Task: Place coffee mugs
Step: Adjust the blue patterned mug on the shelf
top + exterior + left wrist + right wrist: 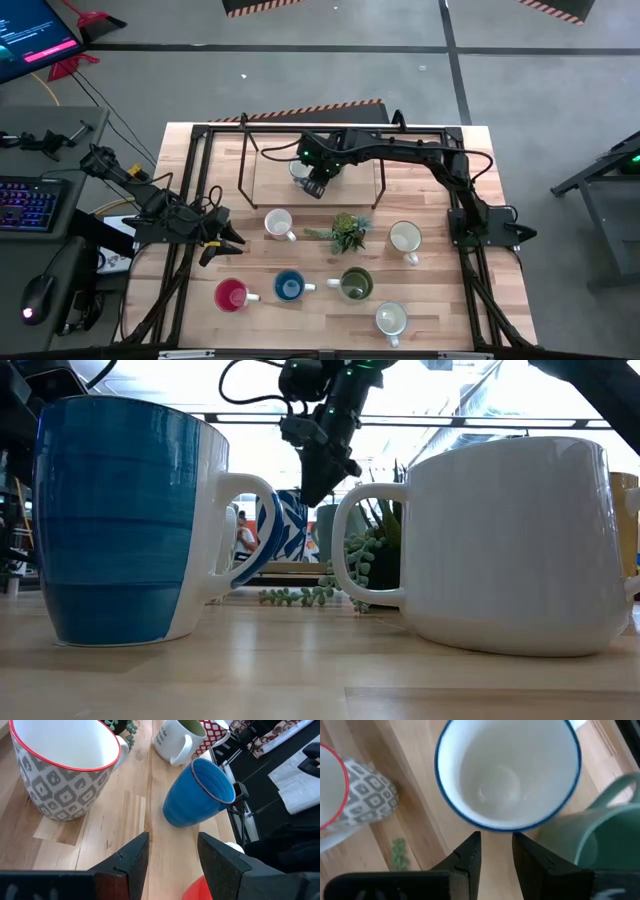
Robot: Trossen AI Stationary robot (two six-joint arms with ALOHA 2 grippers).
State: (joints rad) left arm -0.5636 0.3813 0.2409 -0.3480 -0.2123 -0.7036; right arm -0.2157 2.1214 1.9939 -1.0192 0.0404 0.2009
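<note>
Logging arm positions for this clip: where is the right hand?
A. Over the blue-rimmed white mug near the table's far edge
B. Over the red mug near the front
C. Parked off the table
A: the right hand hangs over the blue-rimmed white mug, beside a teal mug.

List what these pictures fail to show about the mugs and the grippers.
- High view: the right gripper and its arm hide most of the blue-rimmed mug; the teal mug beside it cannot be made out.
- Right wrist view: the teal mug is cut by the picture's edge.
- Low view: the blue mug and white mug block the mugs behind; the left gripper is partly out of frame.
</note>
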